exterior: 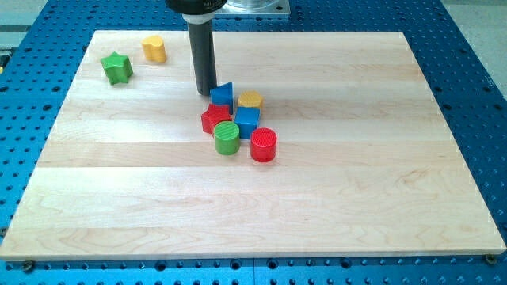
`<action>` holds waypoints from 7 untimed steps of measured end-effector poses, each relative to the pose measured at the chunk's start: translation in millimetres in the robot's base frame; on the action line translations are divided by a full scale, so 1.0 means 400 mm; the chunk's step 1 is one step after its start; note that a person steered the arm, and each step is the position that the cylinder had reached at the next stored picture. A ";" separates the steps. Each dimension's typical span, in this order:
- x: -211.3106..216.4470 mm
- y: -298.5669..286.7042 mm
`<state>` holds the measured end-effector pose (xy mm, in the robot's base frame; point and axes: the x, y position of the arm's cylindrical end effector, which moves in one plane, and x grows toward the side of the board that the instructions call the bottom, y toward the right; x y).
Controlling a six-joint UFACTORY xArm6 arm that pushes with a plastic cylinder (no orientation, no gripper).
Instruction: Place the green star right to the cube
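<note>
The green star (116, 67) lies near the board's top left corner. The blue cube (247, 122) sits in a cluster near the middle, touching a blue triangular block (222, 94), a yellow block (250, 100), a red star (214, 119), a green cylinder (226, 137) and a red cylinder (263, 145). My tip (206, 91) rests on the board just left of the blue triangular block, at the cluster's top left, far right of the green star.
A yellow block (154, 48) stands just right of the green star near the top edge. The wooden board (356, 198) lies on a blue perforated table (475, 63).
</note>
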<state>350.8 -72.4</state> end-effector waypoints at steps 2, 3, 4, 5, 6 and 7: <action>0.036 -0.049; 0.099 -0.391; 0.007 -0.574; -0.117 -0.409; -0.167 -0.387; -0.151 -0.234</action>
<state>290.2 -166.0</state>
